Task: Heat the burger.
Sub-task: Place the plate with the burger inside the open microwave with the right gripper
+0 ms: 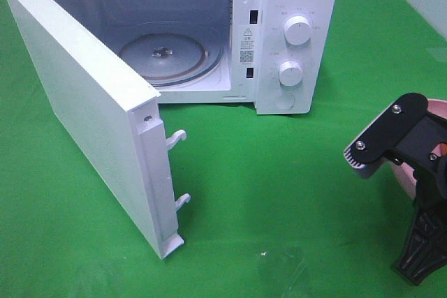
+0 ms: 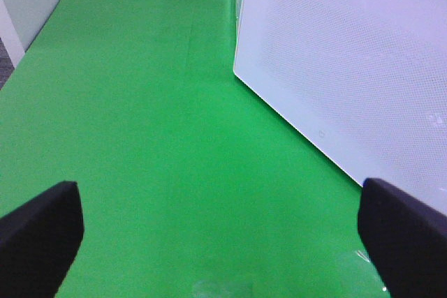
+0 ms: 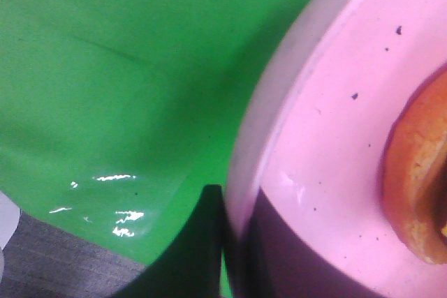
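The right gripper (image 3: 237, 249) is taking the rim of the pink plate (image 3: 328, 123). One dark finger (image 3: 188, 256) is lying outside the rim and the other on the plate's face. They seem to be clamping the rim between them, though the close view is too blurred to be sure of the contact. The burger (image 3: 419, 186) is sitting on that plate, near the inner finger, at the near right of the scene.

The left gripper (image 2: 223, 242) is hanging over the green cloth (image 2: 154, 137) with its fingertips (image 2: 38, 235) spread wide, holding and touching nothing. The white door (image 1: 84, 102) is standing open near it, swung out to the near left. The microwave (image 1: 293, 5) is sitting at the far side, its glass turntable (image 1: 167, 57) showing.

Only the right wrist view is showing more than a bit of the burger. In the high view the right gripper's black body is blocking most of the plate, and the left gripper is out of that view.
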Action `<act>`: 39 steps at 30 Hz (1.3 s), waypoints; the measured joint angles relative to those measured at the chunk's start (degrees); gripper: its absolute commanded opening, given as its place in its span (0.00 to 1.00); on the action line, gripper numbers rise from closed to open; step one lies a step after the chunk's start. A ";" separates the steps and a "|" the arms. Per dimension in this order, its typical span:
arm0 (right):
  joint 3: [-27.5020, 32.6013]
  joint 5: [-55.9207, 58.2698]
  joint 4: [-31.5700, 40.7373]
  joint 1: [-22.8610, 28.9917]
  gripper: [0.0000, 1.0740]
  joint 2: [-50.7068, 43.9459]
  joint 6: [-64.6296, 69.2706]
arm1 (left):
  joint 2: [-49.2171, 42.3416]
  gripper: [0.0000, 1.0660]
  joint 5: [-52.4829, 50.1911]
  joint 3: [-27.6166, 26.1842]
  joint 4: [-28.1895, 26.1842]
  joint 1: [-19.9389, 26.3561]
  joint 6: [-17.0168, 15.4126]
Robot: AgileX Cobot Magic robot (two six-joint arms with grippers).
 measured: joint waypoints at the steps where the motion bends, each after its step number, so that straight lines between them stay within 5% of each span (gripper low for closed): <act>1: 0.00 0.00 0.00 0.00 0.00 0.00 0.00 | 0.00 0.95 0.00 0.00 0.00 0.00 0.00; 24: 2.41 2.06 -1.66 17.13 0.01 -2.64 0.00 | 0.00 0.95 0.00 0.00 0.00 0.00 0.00; 39: 2.92 2.86 -2.64 23.95 0.02 -2.64 -0.97 | 0.00 0.95 0.00 0.00 0.00 0.00 0.00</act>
